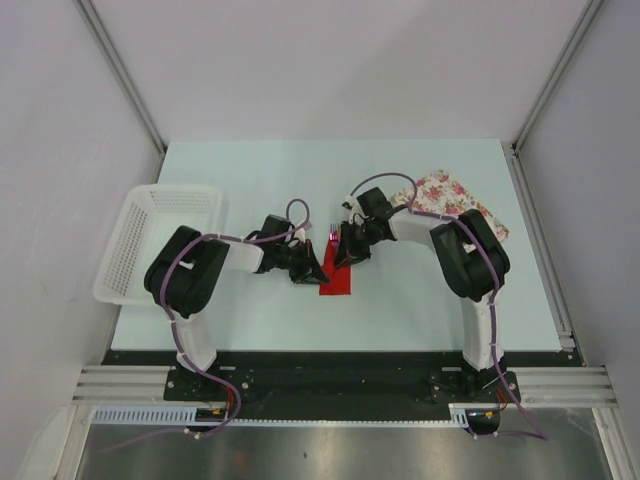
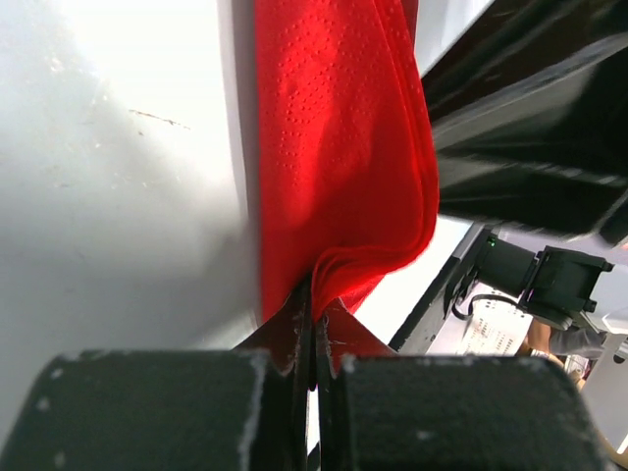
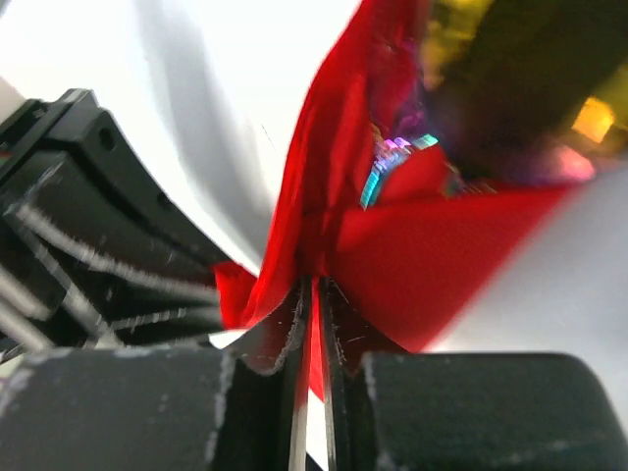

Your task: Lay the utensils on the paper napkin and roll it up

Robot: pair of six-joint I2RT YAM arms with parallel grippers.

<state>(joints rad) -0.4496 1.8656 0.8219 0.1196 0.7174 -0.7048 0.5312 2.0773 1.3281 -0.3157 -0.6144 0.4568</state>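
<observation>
A robotics lab test cell: plain white panels (image 1: 330,60) close in beyond and on either side of the left pincer (image 1: 316,272) and right pincer (image 1: 342,260), a pale table (image 1: 420,305) lies under them, and aluminium rails (image 1: 560,381) with slotted cable ducts (image 1: 150,413) run behind them.

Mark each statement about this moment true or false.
1. The left gripper and right gripper both pinch the napkin. True.
2. The basket is on the right. False: it is on the left.
3. The napkin lies flat and unfolded. False: it is folded over and bunched between the grippers.
4. The floral cloth lies on the right, apart from the napkin. True.
5. A shiny utensil shows inside the napkin's folds. True.
</observation>
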